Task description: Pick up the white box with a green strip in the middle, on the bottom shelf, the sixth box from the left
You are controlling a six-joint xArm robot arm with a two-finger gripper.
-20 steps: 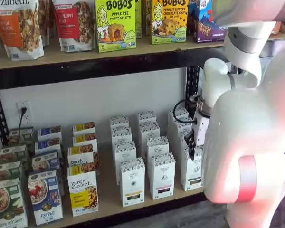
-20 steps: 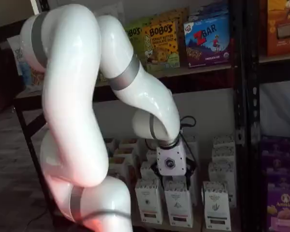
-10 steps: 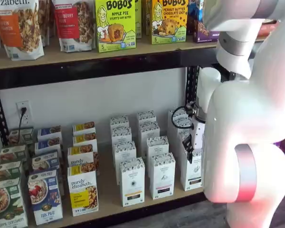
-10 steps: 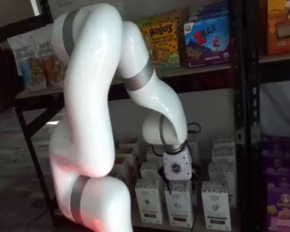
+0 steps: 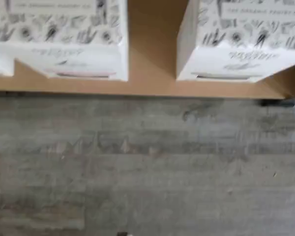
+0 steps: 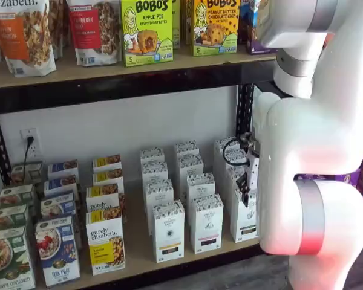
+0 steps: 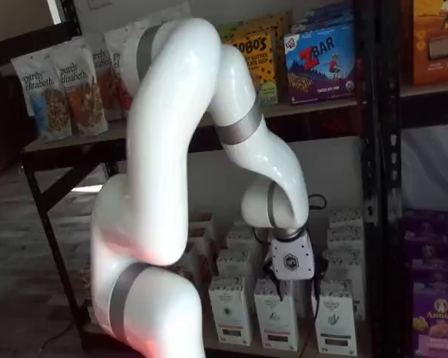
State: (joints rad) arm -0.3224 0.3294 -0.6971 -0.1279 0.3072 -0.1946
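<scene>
The white box (image 6: 244,219) with the dark greenish strip stands at the front of the bottom shelf (image 6: 139,241), rightmost of the white cartons. It also shows in a shelf view (image 7: 334,317). My gripper (image 6: 245,192) hangs just above and in front of its top, with a black finger and cable showing. In a shelf view my gripper (image 7: 290,287) sits between this box and the reddish-strip carton (image 7: 276,315). No gap or grip shows. The wrist view shows two speckled carton tops at the shelf's front edge (image 5: 152,86); the one with the darker strip (image 5: 241,59) looks like the white box.
The yellowish-strip carton (image 6: 168,232) and reddish-strip carton (image 6: 206,223) stand left of the white box, with more white cartons behind. Purely Elizabeth boxes (image 6: 106,241) are further left. A black rack post (image 7: 373,186) rises close on the right. Grey plank floor (image 5: 147,167) lies below.
My gripper has shifted right along the front row, from over the reddish-strip carton toward the green-strip box. The upper arm has swung across with it.
</scene>
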